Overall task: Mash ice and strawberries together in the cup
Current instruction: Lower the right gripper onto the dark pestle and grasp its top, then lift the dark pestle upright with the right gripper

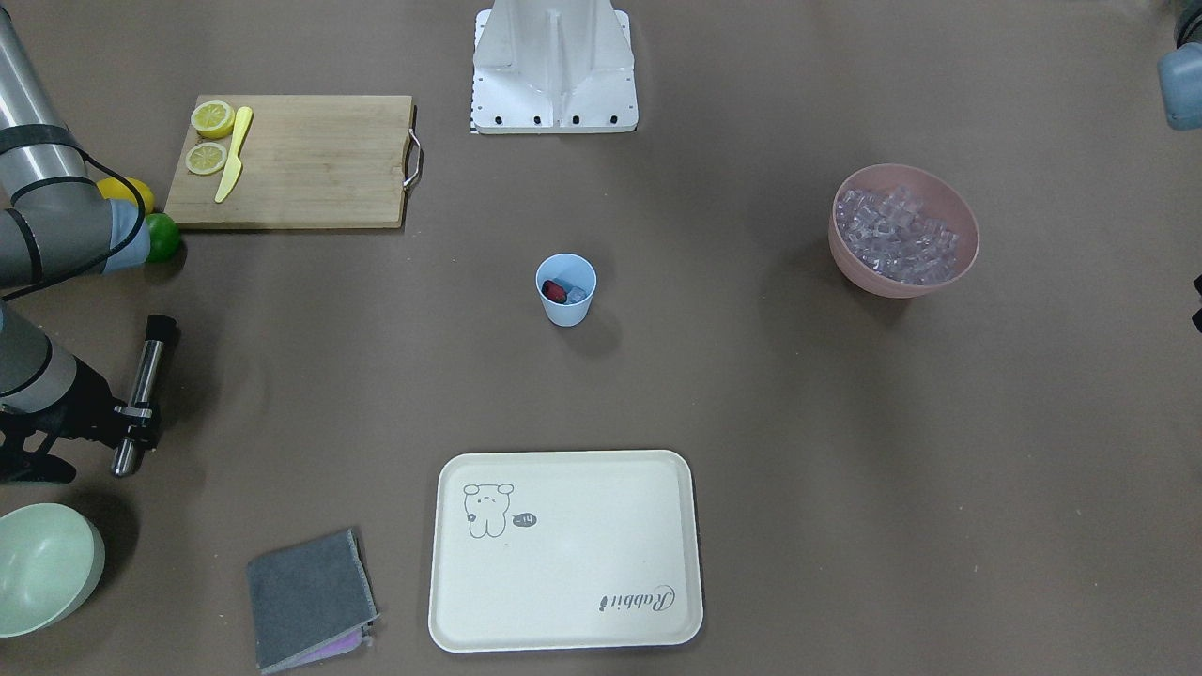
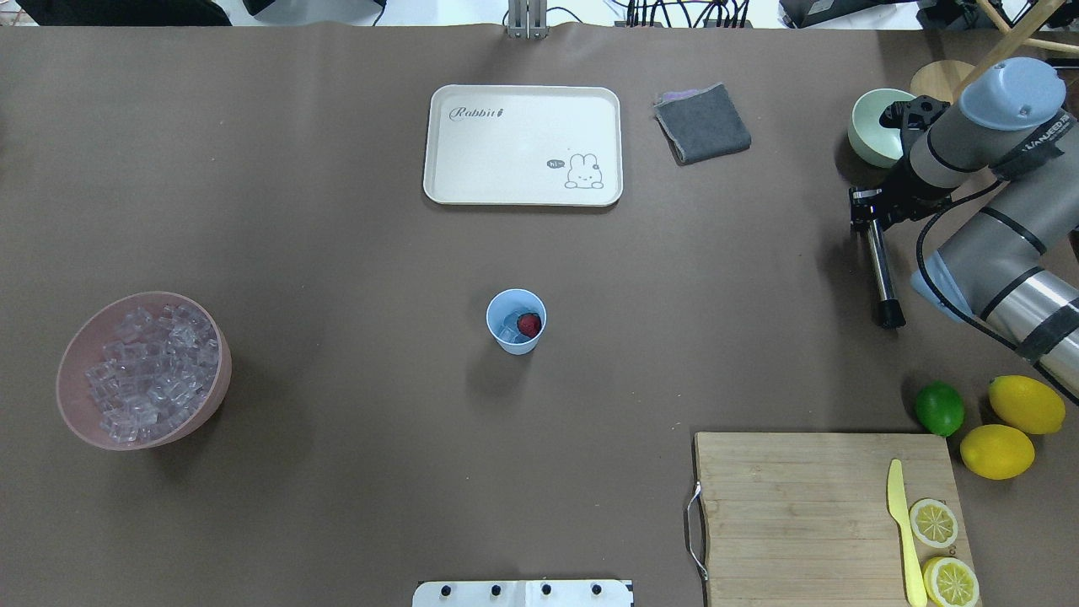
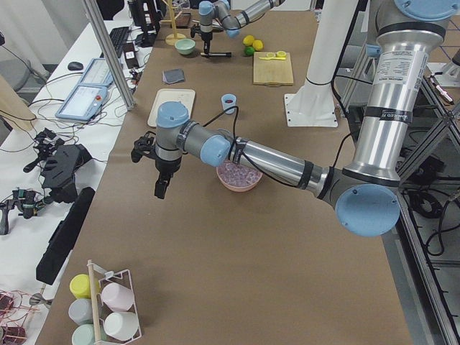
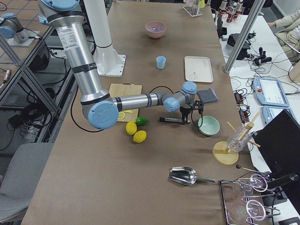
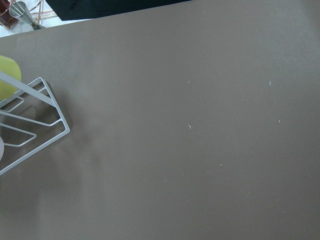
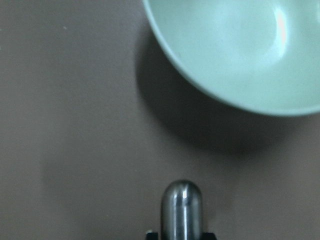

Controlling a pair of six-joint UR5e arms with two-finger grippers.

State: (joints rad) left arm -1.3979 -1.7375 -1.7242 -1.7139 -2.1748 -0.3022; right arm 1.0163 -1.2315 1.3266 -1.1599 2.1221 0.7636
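My right fingers [image 2: 861,211] pinch the steel muddler [image 2: 878,274] by one end (the left fingers [image 3: 162,188] I cannot judge), and the light cup [image 2: 516,321] holding strawberry [image 2: 528,324] and ice [image 2: 508,331], well apart from them, could topple if I plunge off-centre.

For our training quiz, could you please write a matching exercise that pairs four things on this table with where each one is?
Things:
1 strawberry
2 knife
3 muddler
4 lime

Places:
a on the board
b held by the right gripper
c in the cup
d next to two whole lemons

Pairs: 1-c, 2-a, 3-b, 4-d
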